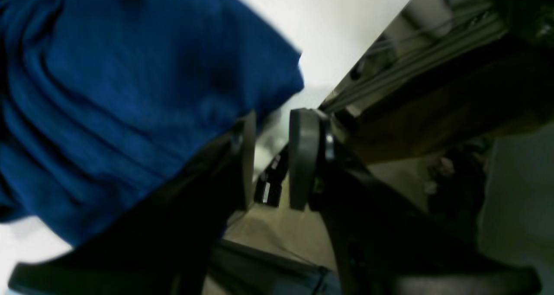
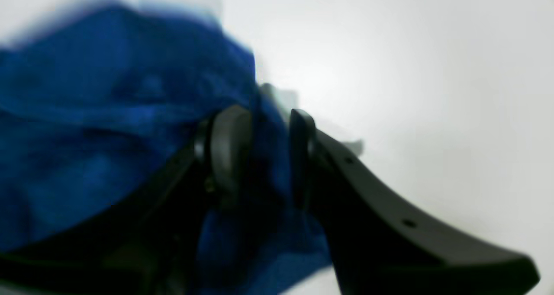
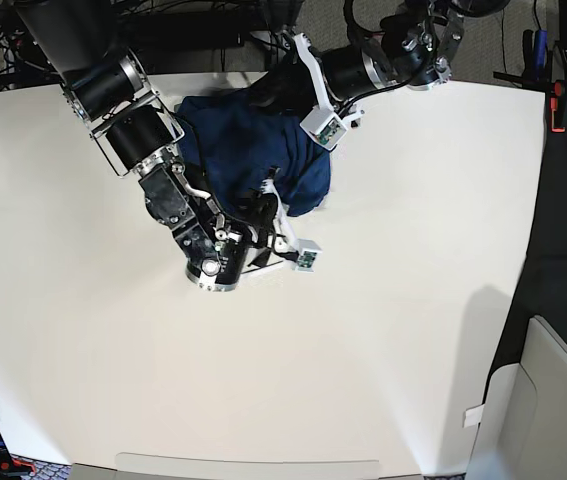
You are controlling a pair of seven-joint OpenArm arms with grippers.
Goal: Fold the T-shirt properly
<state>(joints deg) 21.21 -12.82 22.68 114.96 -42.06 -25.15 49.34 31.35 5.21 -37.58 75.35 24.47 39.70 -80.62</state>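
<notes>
Your right gripper [image 2: 270, 156] is pinching a fold of the large dark blue knit T-shirt [image 3: 253, 155] between its black jaws; in the right wrist view the cloth is filling the gap between them and spilling out below. In the base view this gripper is sitting at the near edge of the garment, well above the white counter [image 3: 413, 330].

Your left gripper [image 1: 272, 158] is standing with its jaws parted and nothing between them; the left wrist view is showing open space through the gap, with the blue fabric lying just beside the left-hand jaw and not caught. That arm is reaching in at the far edge of the counter, above the shirt's far side.

The shirt itself is lying bunched and rumpled near the counter's far edge, between your two arms, not yet spread flat.

You are risking a lopsided pull here: with only one side held, any lift or drag is likely to be twisting the bundle further rather than opening it. The pinch may also be holding several layers at once, so a fold could be starting crooked. The far edge is close, too, and loose cloth could be slipping off it
</notes>
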